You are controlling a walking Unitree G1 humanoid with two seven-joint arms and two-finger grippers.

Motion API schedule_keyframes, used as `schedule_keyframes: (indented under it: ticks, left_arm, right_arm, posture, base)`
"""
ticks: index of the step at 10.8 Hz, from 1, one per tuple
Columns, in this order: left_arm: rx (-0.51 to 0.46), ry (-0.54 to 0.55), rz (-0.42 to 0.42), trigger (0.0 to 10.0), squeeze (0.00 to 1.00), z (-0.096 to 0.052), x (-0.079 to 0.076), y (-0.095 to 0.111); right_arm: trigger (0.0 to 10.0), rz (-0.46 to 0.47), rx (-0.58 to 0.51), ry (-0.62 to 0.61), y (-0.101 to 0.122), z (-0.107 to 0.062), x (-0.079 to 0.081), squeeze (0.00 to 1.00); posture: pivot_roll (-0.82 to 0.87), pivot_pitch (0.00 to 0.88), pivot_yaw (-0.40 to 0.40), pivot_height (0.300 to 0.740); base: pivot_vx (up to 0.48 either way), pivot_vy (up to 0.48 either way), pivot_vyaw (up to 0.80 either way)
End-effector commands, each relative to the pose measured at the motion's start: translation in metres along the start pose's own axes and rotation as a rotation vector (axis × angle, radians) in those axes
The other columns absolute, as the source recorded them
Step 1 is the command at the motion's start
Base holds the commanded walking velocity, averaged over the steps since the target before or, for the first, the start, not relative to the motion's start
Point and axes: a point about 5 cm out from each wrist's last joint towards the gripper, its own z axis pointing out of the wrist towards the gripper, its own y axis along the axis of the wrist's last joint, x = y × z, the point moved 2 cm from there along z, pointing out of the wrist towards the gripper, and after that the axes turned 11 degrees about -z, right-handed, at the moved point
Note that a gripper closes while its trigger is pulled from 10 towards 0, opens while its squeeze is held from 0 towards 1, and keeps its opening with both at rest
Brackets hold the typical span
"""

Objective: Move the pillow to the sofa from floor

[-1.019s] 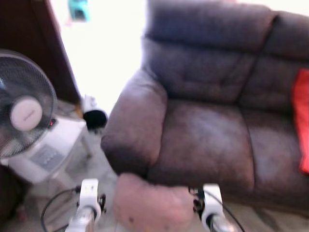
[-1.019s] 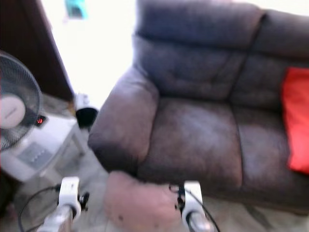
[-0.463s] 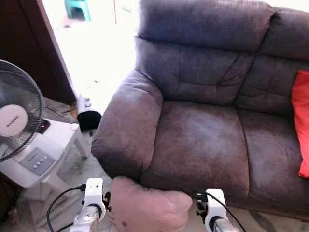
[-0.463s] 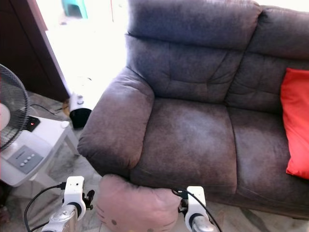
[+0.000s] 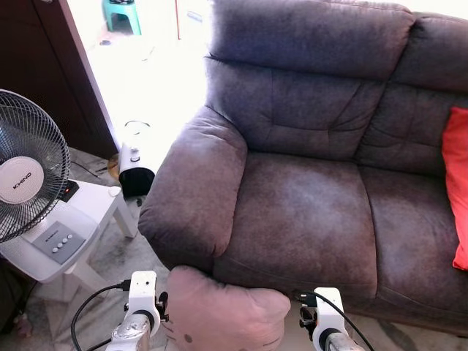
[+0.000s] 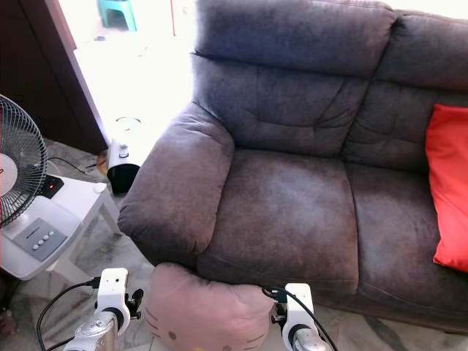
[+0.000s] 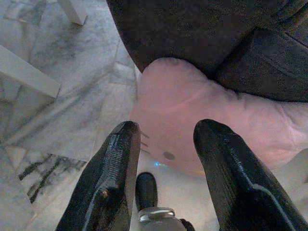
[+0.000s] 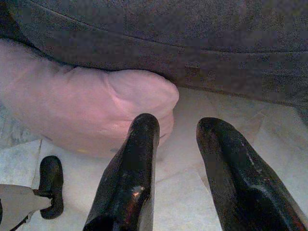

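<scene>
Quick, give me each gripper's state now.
Left gripper: open, fingers spread at one side of the pink pillow.
Right gripper: open, beside the pillow's other end.

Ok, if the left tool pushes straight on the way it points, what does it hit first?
Most likely the pink pillow, which lies right ahead between the left tool fingers, against the sofa front. Depth is hard to judge.
</scene>
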Motion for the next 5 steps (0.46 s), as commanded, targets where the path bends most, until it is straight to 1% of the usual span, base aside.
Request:
schedule_keyframes:
  ticks: [1,4,5]
  left_arm:
    - [0.034,0.008,-0.001,10.0,0.00,-0.0028,0.0017,-0.0108]
    - [0.040,0.014,0.002,10.0,0.00,-0.0035,0.0030,-0.0130]
    - [0.054,0.010,0.017,10.0,0.00,-0.0039,0.0037,-0.0151]
  right_arm:
    - [10.0,-0.003,0.027,-0.001,-0.0073,-0.0015,-0.0018,0.00]
    - [10.0,-0.006,0.033,0.005,-0.0090,-0.0018,-0.0015,0.00]
    - [10.0,-0.006,0.034,0.006,-0.0092,-0.0018,-0.0010,0.00]
  posture:
    - [0.09,0.094,-0.076,0.740]
    - [0.09,0.096,-0.077,0.740]
    - [0.09,0.103,-0.075,0.740]
  base:
    - [0.000,0.000,0.00]
    - [0.000,0.000,0.00]
    - [0.000,0.000,0.00]
